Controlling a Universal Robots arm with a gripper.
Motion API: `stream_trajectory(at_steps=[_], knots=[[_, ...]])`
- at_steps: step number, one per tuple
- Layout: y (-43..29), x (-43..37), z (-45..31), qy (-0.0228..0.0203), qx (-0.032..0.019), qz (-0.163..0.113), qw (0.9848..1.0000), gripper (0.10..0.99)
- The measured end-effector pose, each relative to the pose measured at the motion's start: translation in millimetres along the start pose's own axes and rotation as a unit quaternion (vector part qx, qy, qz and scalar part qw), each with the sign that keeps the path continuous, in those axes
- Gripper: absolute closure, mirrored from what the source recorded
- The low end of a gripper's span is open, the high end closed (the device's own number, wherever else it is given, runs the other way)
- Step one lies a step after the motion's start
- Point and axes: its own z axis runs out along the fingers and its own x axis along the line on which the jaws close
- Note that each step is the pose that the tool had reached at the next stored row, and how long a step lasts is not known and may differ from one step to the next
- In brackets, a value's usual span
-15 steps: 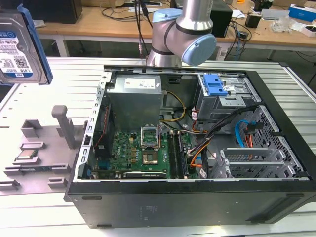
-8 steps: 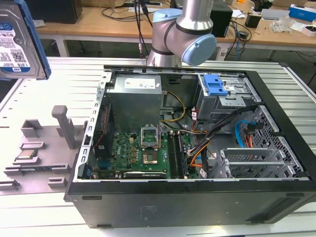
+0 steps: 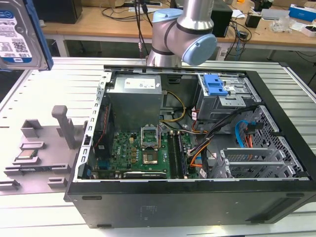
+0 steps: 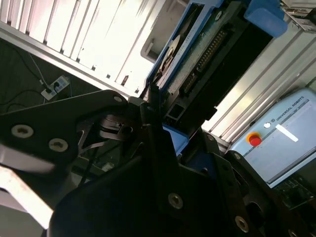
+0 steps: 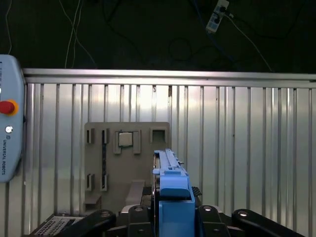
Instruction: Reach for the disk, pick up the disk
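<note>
The disk (image 3: 19,37), a silver hard drive with a white-and-blue label and a blue side bracket, hangs in the air at the upper part of the exterior view's left, high above the ribbed table. In the first wrist view it stands edge-on, its blue bracket (image 5: 172,190) rising from between my gripper's (image 5: 173,219) black fingers. The second wrist view shows the disk's circuit-board side (image 4: 205,57) reaching away from the gripper (image 4: 165,131). The gripper is shut on the disk.
An open computer case (image 3: 276,207) lies in the middle of the table, with a blue ridged latch (image 3: 215,85) inside. A grey fixture plate (image 3: 59,143) (image 5: 148,170) holds a small silver chip (image 3: 27,155) (image 5: 125,139). A teach pendant (image 5: 7,118) (image 4: 281,140) lies on the table.
</note>
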Motion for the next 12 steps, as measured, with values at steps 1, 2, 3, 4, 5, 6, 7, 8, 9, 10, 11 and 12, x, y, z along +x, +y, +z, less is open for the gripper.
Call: stream_trajectory(at_steps=[1,2,3,4,5,6,7,8,9,10,11,12], knots=[[-8.5,0.2,-0.4,0.0002,-0.0002,0.000,1.0000,0.722],[-14.4,0.3,-0.6,0.0001,-0.0001,0.000,1.0000,0.722],[-18.0,0.4,-0.7,0.0001,-0.0001,0.000,1.0000,0.722],[-23.4,0.4,-1.0,0.0002,-0.0003,0.000,1.0000,0.722],[-26.9,0.5,-1.1,0.0002,-0.0003,0.000,1.0000,0.722],[-33.5,0.5,-1.3,0.0002,-0.0003,0.000,1.0000,0.722],[-40.4,0.7,-1.6,0.0002,-0.0004,0.000,1.0000,0.722],[-50.2,0.8,-2.0,0.0002,-0.0005,0.000,1.0000,0.722],[-58.8,0.9,-2.3,0.0002,-0.0005,0.000,1.0000,0.722],[-65.9,1.1,-2.7,0.0002,-0.0006,0.000,1.0000,0.722],[-70.2,1.2,-2.8,0.0002,-0.0007,0.000,1.0000,0.722],[-75.9,1.3,-3.0,0.0002,-0.0007,0.000,1.0000,0.722]])
